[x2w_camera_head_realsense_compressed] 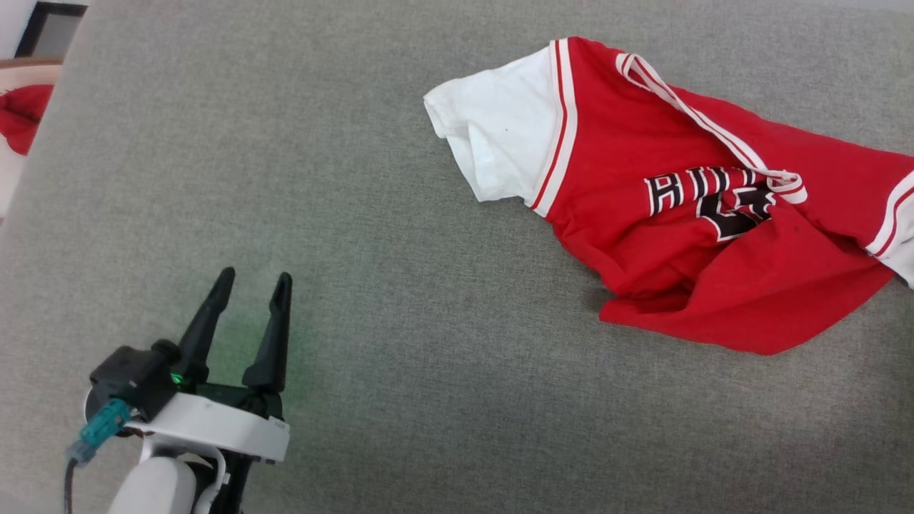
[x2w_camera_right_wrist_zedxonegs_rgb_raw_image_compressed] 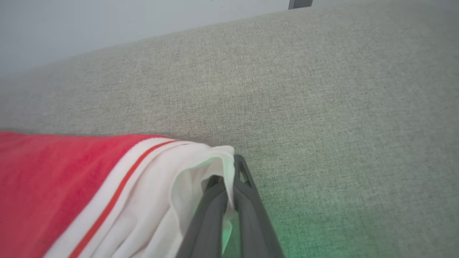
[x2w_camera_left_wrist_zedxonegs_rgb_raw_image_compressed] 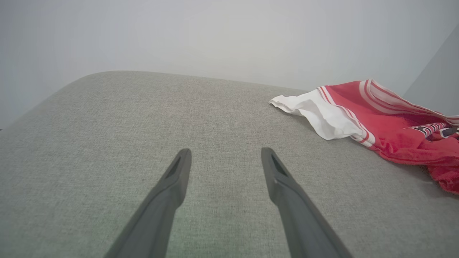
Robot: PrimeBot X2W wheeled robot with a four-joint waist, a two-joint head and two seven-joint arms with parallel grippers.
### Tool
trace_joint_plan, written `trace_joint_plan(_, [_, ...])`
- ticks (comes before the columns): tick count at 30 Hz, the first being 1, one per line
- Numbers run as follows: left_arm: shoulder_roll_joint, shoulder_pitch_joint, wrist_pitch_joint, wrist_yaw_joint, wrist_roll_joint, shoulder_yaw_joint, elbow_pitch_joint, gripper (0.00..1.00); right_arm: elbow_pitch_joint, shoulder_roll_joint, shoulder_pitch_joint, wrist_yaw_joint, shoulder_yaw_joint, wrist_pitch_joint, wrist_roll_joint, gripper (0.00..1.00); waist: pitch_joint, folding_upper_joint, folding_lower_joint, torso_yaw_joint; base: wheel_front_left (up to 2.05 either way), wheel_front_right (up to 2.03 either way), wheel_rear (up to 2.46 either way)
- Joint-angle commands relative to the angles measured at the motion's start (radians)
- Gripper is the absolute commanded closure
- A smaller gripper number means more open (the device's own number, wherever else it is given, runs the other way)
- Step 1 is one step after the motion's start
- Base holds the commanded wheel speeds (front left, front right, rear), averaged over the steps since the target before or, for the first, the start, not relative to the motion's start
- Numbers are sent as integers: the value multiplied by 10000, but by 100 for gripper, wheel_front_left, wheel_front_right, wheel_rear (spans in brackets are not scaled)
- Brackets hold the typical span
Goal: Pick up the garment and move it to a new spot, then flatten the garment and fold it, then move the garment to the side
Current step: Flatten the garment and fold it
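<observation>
The garment, a red jersey with white sleeves and striped trim, lies crumpled on the grey fabric surface at the right of the head view. My left gripper stands open at the lower left, well apart from it, nothing between its fingers. In the left wrist view the open gripper points over bare fabric with the garment off to the right. The right wrist view shows my right gripper shut on the white sleeve edge of the garment, which stretches away to the left.
A small red cloth lies beyond the surface's left edge at the far upper left of the head view. Bare grey fabric stretches between my left gripper and the garment. A pale wall rises behind the surface.
</observation>
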State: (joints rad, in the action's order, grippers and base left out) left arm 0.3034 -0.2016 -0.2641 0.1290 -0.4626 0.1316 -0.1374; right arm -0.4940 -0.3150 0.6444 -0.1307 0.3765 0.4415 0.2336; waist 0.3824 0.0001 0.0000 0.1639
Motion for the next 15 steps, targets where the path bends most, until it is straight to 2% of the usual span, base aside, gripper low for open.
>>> trace_joint_plan(1, [27, -124, 5, 28, -42, -28, 15, 0, 73, 46, -26, -1, -56, -25, -78, 85, 45, -1, 0, -22, 0, 0, 0])
trace_joint_plan(2, [32, -120, 5, 28, -21, -56, 22, 0, 172, 59, -41, -1, -105, -84, -214, 52, 60, -1, 0, -48, 0, 0, 0])
trace_joint_plan(3, [35, -102, 5, 28, -17, -85, 24, 0, 303, 28, -62, -1, -153, -125, -331, 0, 69, -1, 0, -86, 0, 0, 0])
trace_joint_plan(8, [55, 1, 5, 29, 25, -105, -19, 0, 1317, -606, -526, -1, -1065, -121, -621, 0, -14, -1, 0, -341, 0, 0, 0])
trace_joint_plan(15, [38, 89, 5, 29, 73, -14, 34, 0, 3744, -2225, -1532, 1, -2830, 598, 65, 0, -171, -1, 0, -714, 0, 0, 0])
